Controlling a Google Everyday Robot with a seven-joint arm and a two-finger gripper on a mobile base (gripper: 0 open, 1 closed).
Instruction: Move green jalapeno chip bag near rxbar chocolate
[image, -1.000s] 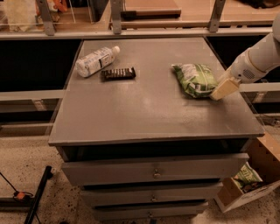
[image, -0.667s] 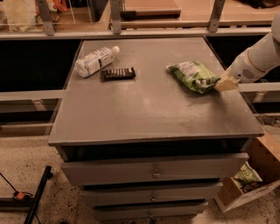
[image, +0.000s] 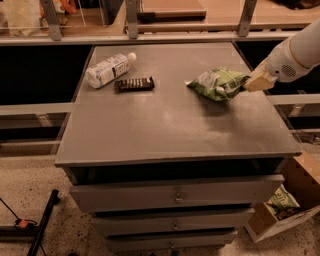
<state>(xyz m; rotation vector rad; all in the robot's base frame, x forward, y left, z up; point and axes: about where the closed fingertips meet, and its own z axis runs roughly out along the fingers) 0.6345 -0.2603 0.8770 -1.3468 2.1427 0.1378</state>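
Note:
The green jalapeno chip bag (image: 218, 83) is a crinkly light-green bag at the right of the grey cabinet top (image: 170, 125). It hangs slightly above the surface, with a shadow under it. My gripper (image: 251, 83) comes in from the right edge and is shut on the bag's right end. The rxbar chocolate (image: 134, 84) is a flat dark bar lying at the left-centre of the top, well to the left of the bag.
A clear plastic bottle with a white label (image: 108, 70) lies just behind and left of the bar. A cardboard box (image: 287, 200) with a small green-white bag stands on the floor at the lower right. Railings run behind the cabinet.
The bag has risen off the surface and shifted a little left and away, carried by my gripper. The bar and bottle have not moved.

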